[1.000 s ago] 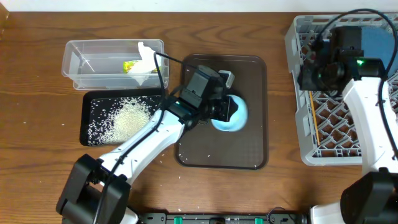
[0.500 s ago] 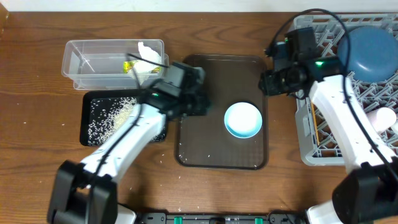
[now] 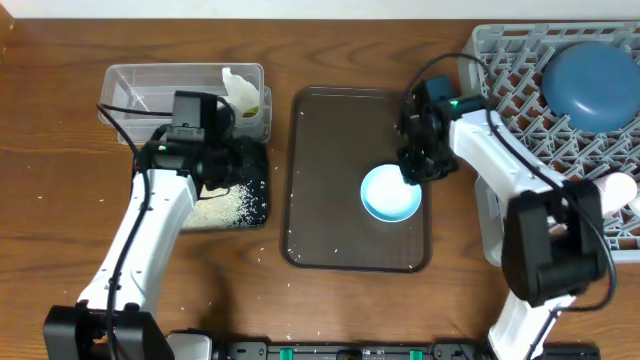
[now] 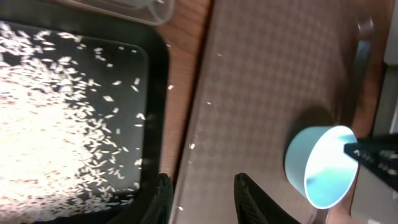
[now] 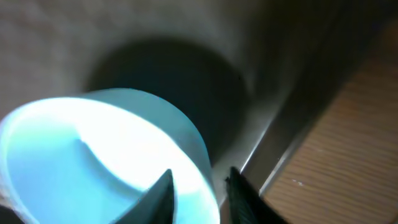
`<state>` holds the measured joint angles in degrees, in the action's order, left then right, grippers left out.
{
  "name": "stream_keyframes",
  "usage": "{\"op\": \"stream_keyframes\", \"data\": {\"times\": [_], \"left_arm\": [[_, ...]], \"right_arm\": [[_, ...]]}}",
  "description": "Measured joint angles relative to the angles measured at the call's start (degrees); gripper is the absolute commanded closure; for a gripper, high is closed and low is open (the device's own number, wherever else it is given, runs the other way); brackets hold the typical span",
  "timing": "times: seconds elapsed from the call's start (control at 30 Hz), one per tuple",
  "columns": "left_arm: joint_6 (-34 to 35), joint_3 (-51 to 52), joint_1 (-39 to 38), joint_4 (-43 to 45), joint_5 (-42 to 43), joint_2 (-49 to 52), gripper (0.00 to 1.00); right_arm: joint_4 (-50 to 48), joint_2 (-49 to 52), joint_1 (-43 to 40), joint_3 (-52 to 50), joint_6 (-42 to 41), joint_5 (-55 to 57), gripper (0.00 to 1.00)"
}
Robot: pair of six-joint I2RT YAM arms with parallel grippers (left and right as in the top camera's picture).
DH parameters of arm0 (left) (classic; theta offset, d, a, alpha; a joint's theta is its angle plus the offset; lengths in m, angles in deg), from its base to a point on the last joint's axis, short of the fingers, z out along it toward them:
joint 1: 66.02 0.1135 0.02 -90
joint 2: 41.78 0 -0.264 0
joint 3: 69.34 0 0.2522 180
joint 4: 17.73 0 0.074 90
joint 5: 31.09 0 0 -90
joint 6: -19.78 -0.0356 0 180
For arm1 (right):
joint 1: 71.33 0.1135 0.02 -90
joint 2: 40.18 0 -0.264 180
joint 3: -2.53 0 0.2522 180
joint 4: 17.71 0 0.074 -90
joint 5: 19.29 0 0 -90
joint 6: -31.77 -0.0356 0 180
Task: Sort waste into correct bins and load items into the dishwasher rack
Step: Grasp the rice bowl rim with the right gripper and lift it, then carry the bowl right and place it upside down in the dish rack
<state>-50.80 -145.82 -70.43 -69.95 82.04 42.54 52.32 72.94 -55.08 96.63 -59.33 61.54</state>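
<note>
The small light blue bowl (image 3: 391,193) stands upright on the brown serving tray (image 3: 340,140). My right gripper (image 3: 412,172) is at its far rim. In the right wrist view the right gripper (image 5: 199,180) has one finger inside the bowl (image 5: 93,155) and one outside, closing on the wall. My left gripper (image 3: 228,165) hovers over the right end of the black tray (image 3: 255,215) of rice (image 3: 215,205). In the left wrist view the left gripper (image 4: 202,193) is open and holds nothing, above the gap between the black tray (image 4: 152,93) and the brown tray (image 4: 267,87).
The grey dishwasher rack (image 3: 510,90) at the right holds the large dark blue bowl (image 3: 590,85) and a pale cup (image 3: 622,188). The clear tub (image 3: 150,100) at the back left holds a white tissue (image 3: 240,90). Loose grains lie on the brown tray and the wood.
My left gripper let go of the light blue bowl and swung left to the black tray. My right arm came from the rack to the bowl, and its jaws narrowed on the rim.
</note>
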Motion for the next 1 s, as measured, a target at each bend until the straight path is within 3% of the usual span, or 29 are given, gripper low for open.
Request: {"op": "stream_keyframes", "data": {"times": [0.03,0.43,0.73,1.0], "left_arm": [[0.0,0.0,0.2,0.0,0.0,0.0,0.68],[-0.2,0.0,0.3,-0.1,0.0,0.0,0.71],[-0.2,0.0,0.3,-0.1,0.0,0.0,0.71],[-0.2,0.0,0.3,0.0,0.0,0.0,0.71]], "right_arm": [[0.0,1.0,0.0,0.0,0.0,0.0,0.99],[-1.0,-0.4,-3.2,3.8,-0.4,4.5,0.99],[-20.9,-14.2,-13.4,10.6,1.9,29.0,0.99],[-35.5,-11.2,-16.3,10.6,7.0,57.9,0.99]]}}
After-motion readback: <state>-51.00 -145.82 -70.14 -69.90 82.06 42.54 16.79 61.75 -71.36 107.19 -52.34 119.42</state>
